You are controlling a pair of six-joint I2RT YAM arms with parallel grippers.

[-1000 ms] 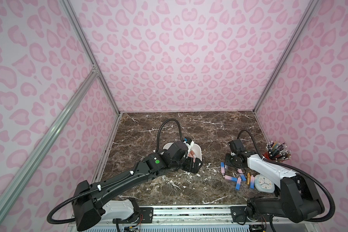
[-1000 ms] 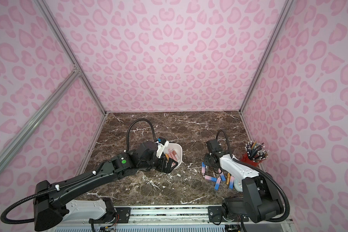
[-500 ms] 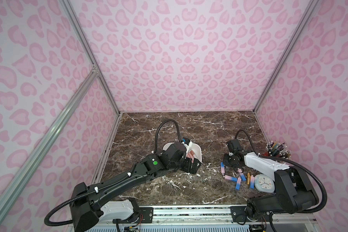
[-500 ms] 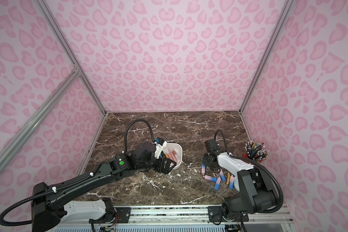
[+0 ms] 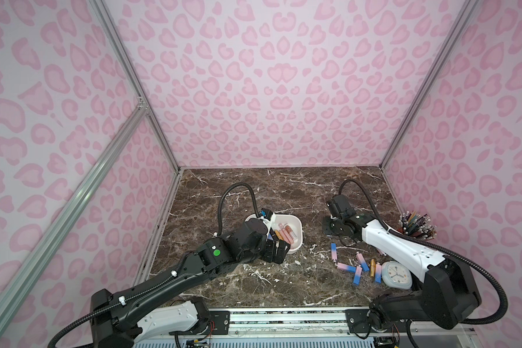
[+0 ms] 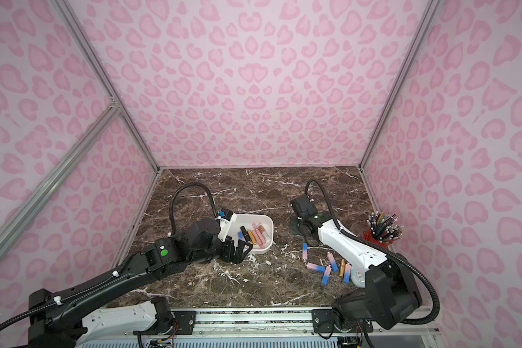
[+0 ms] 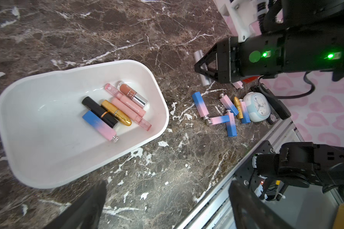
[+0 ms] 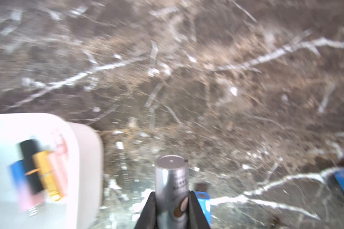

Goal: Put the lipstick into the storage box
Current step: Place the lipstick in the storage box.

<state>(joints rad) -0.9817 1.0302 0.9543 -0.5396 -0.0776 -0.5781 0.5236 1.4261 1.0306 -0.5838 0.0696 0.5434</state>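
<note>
Lipstick (image 8: 171,184) tight in right fingers (image 8: 197,211) near loose lipsticks (image 7: 200,105); left fingers (image 7: 83,208) wide, empty, by storage box (image 7: 48,128).

This is a robotics lab test cell rather than a lived-in room: pink heart-print wall panels (image 5: 268,90) framed by bare aluminium posts (image 5: 133,90) enclose a marble-patterned tabletop (image 5: 284,186), and a left arm (image 5: 163,280) and right arm (image 5: 404,250) are mounted on a metal rail (image 5: 284,319) along the near edge.

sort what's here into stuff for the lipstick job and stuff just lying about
For the job: storage box, silver lipstick in the right tool, loose lipsticks outside it, boxed lipsticks.
Just lying about: small clock, red cup of pencils.
</note>
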